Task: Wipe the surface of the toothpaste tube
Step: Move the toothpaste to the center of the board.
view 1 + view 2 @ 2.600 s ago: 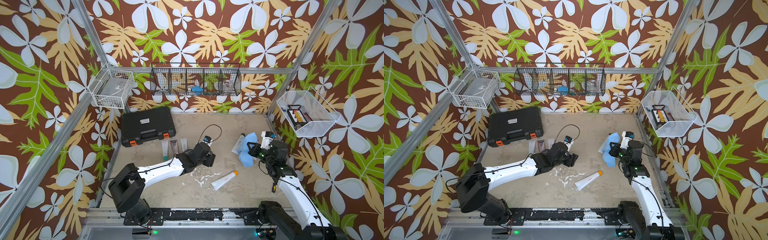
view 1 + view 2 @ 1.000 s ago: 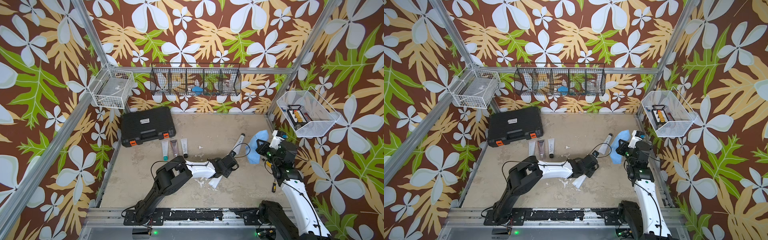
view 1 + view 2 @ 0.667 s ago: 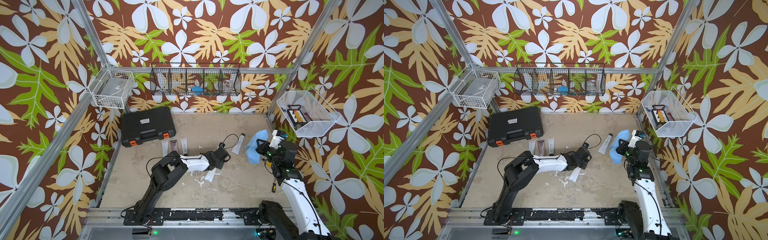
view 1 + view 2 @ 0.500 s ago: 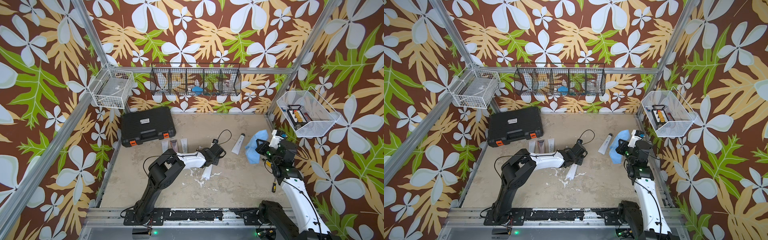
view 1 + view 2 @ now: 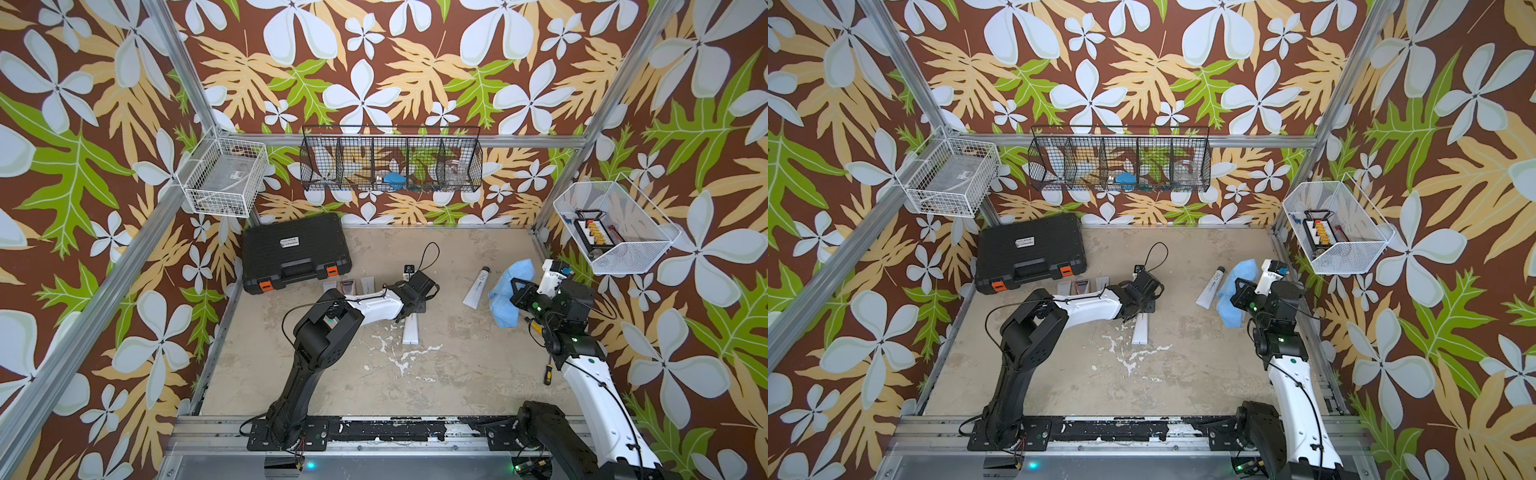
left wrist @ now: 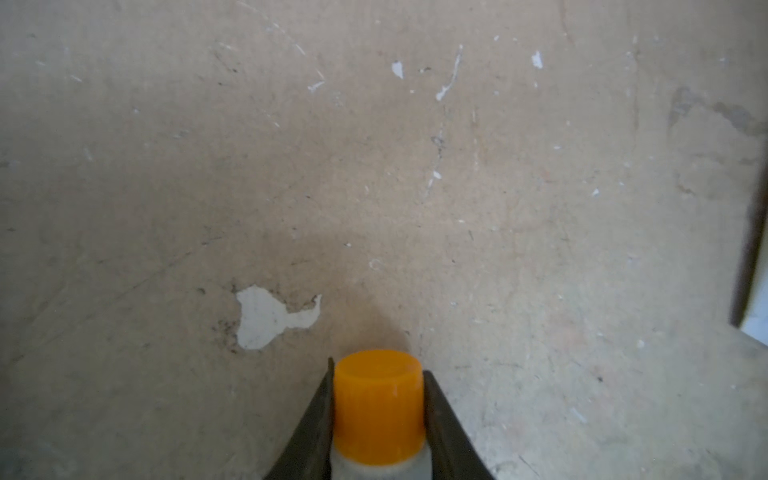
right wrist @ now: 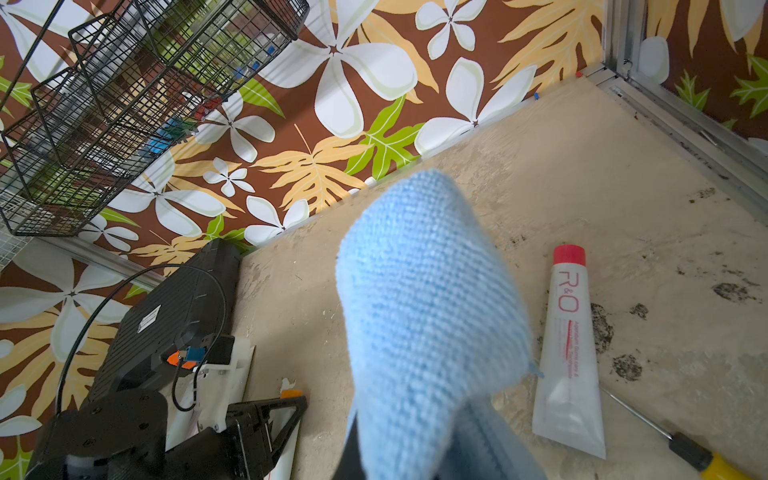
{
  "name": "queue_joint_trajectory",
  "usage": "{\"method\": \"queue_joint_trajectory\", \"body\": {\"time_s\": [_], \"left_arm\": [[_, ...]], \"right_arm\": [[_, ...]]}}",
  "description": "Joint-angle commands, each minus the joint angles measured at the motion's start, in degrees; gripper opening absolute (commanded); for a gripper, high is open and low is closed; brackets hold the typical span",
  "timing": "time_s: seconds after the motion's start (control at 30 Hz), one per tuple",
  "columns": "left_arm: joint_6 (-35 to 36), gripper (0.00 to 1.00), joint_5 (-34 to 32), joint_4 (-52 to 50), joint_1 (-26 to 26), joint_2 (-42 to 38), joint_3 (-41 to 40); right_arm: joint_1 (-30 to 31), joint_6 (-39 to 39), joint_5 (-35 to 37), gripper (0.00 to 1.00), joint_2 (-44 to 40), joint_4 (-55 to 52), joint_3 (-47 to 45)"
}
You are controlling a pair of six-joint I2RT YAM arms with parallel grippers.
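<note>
Scuffed beige tabletop (image 6: 519, 216), flecked with white, fills the left wrist view. There the left gripper (image 6: 379, 370) has its dark fingers (image 6: 309, 432) clamped on the orange cap (image 6: 379, 409) of the white toothpaste tube (image 6: 376, 471); only the shoulder of the tube shows.

In the right wrist view a light blue microfibre cloth (image 7: 428, 316) drapes before the camera and hides the fingers that carry it. Just beside it lies a second white tube with a red cap (image 7: 568, 353).

In both top views the held tube lies at the centre of the table, with its cap toward 12 o'clock. The right gripper (image 5: 515, 291), at 3 o'clock and well apart, has its fingers together on the cloth. I judge that the step is to shift the tube to the left, away from the cloth, and let go of it on the table. To wipe the tube, grip the cap firmly, raise the soft body a little, then draw the cloth lightly from cap to crimp, because a hold on the cap alone lets the tube swing.

At 12 o'clock a black wire basket (image 5: 478, 164) holds a blue object in its middle compartment and a clear jar in the end compartment toward 3 o'clock. A white wire basket (image 5: 216, 203) at 10 o'clock holds a clear flat pack. A white mesh basket (image 5: 623, 257) at 2 o'clock holds a black rack of small orange pieces.
</note>
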Motion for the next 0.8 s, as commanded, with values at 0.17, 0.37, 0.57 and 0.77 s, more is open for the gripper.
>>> {"method": "queue_joint_trajectory", "body": {"time_s": [0.17,0.37,0.57,0.77], "left_arm": [[-0.7,0.29,-5.0,-6.0,1.7,1.1,1.6],[0.5,0.39,-2.0,-6.9,1.9,-2.2,0.0],[0.9,0.61,3.6,-6.8,1.9,-6.8,-4.7],[-0.3,0.65,7.8,-5.2,1.9,-12.5,-12.3]], "right_arm": [[0.0,0.7,-0.8,0.00,-0.2,2.0,-0.8],[0.0,0.5,-1.7,0.00,-0.1,1.9,-0.8],[0.0,1.3,-2.6,0.00,-0.6,2.8,-1.5],[0.0,1.4,-3.1,0.00,-0.7,2.7,-1.6]]}}
